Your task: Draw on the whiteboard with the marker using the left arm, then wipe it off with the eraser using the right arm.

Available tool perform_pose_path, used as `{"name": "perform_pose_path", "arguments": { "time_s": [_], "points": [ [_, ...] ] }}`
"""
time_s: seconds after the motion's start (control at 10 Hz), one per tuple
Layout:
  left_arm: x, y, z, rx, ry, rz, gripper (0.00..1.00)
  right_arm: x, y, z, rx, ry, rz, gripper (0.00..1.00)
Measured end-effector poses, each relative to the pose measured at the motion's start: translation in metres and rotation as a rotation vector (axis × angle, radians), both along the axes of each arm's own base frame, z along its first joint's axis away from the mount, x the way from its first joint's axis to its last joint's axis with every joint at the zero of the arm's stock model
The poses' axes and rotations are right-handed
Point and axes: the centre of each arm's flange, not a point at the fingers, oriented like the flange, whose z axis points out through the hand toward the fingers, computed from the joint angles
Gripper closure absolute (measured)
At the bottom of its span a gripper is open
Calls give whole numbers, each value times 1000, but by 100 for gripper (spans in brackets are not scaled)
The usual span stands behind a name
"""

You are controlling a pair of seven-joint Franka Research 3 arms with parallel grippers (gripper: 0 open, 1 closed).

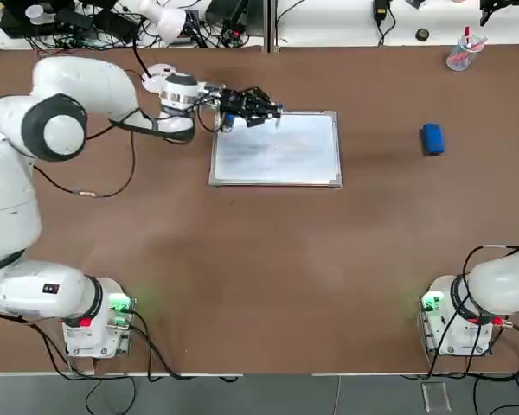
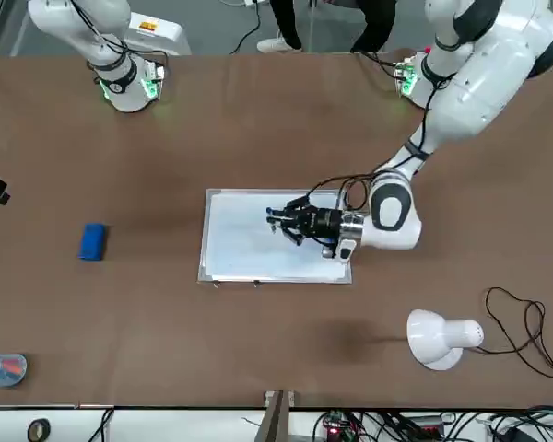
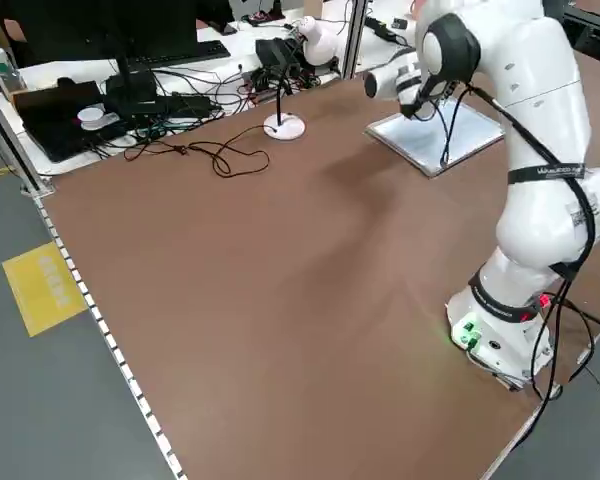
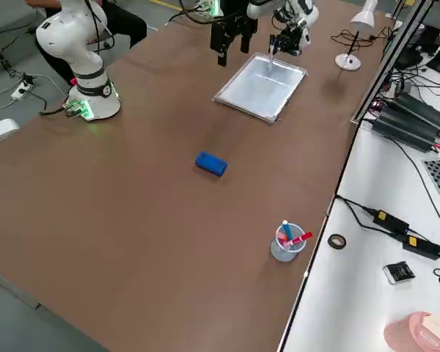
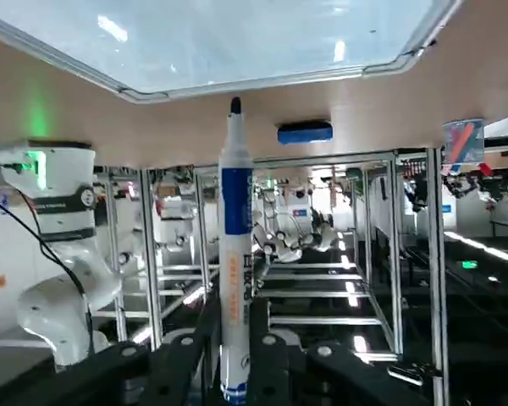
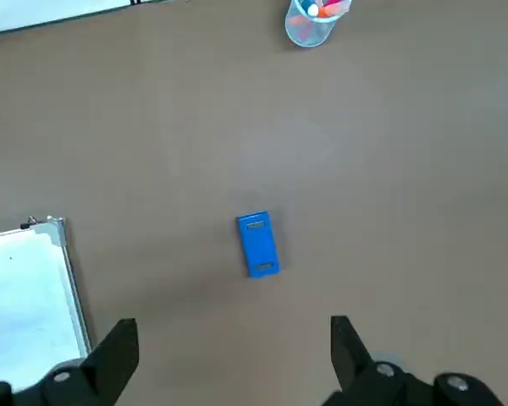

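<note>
The one whiteboard (image 1: 277, 151) lies flat mid-table so it can be drawn on, and the left gripper (image 1: 261, 108) reaches level over its edge on the left arm's side, fingers pinching a marker (image 5: 234, 245), whose tip is over the board, though contact cannot be made out. The one eraser (image 1: 432, 138) waits well apart on the right arm's side, presumably for wiping later, below the raised right gripper (image 6: 233, 351), whose fingers are spread and empty.
</note>
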Motion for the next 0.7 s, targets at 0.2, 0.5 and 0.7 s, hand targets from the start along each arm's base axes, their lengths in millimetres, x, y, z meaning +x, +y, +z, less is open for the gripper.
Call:
{"name": "perform_pose_path", "arguments": {
  "time_s": [0.2, 0.5, 0.7],
  "points": [
    [-7, -16, -17, -31, 22, 12, 82, 0, 0, -1, 0, 1, 0, 0],
    [-18, -37, -28, -61, 15, 13, 82, 0, 0, -1, 0, 2, 0, 0],
    [-22, -39, -34, -63, 6, 9, 82, 0, 0, -1, 0, 2, 0, 0]
  ]
}}
